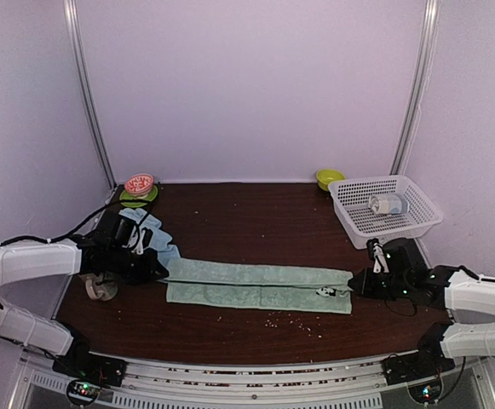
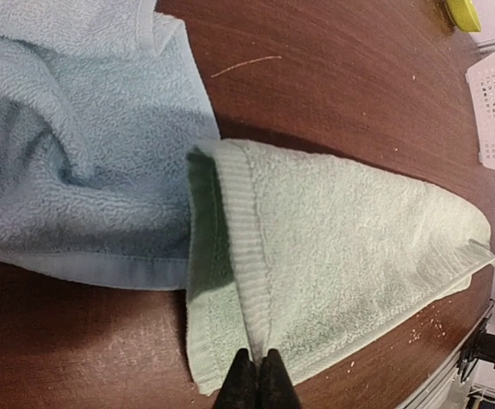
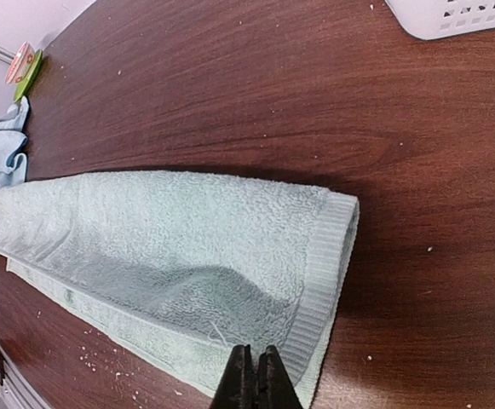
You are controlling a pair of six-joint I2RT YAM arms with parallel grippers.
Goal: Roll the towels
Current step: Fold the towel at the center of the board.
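Observation:
The pale sage-green towel lies stretched left to right across the table, folded lengthwise, with a small dark mark near its right end. My left gripper is shut on its left end; in the left wrist view the ribbed hem runs straight into the shut left gripper. My right gripper is shut on the right end, and the right gripper pinches the upper layer of the green towel slightly off the table. The light blue towel lies crumpled behind the left gripper, and this blue towel touches the green towel's end.
A white basket with a small cup in it stands at the back right, next to a yellow-green bowl. A green plate with a pink bowl sits at the back left. A pale mug stands under my left arm. Crumbs dot the front of the table.

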